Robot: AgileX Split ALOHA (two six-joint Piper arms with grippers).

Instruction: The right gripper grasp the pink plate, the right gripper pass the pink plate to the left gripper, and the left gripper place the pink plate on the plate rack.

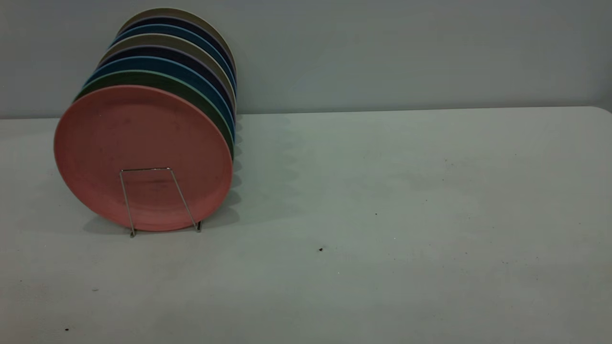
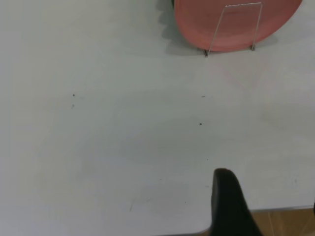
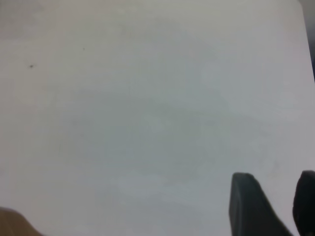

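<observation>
The pink plate (image 1: 143, 143) stands upright in the front slot of the plate rack (image 1: 146, 168), at the table's left, leaning behind the front wire loop. Its lower part also shows in the left wrist view (image 2: 197, 24), with the rack's loop (image 2: 243, 4) before it. Neither gripper shows in the exterior view. My left gripper (image 2: 269, 189) hangs over the table's near edge, far from the plate, open and empty; one finger (image 2: 227, 201) shows only in part. My right gripper (image 3: 274, 175) is mostly shut and empty over bare table.
Several more plates stand in the rack behind the pink one: a green one (image 1: 158, 79), then blue, dark navy and beige ones (image 1: 181, 43). The table's edge (image 2: 275, 208) with wooden floor beyond it lies under the left gripper. A wall rises behind the table.
</observation>
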